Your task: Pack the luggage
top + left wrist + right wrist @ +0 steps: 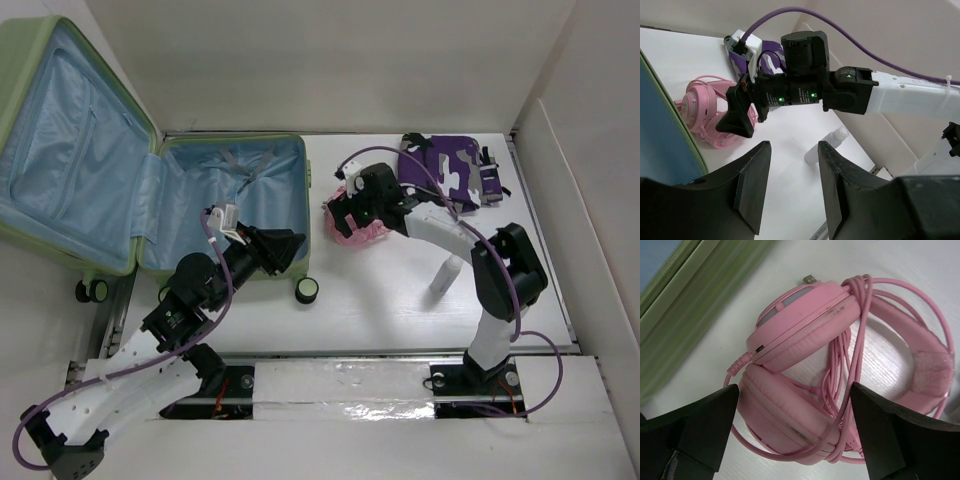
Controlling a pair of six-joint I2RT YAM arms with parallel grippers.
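Headphones [805,335], pink, lie beneath the wide-open right end effector [792,410]; left end effector [792,167] half-open, empty.

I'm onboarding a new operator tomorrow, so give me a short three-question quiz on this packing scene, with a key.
1. True or false: the luggage lies open, with nothing packed in it yet.
2. Which thing does the right wrist view show between the right arm's jaws, which stand wide open? A) a white bottle B) pink headphones C) a purple pouch
3. Short answer: what colour is the inside of the luggage?

Key: 1 true. 2 B. 3 pale blue.
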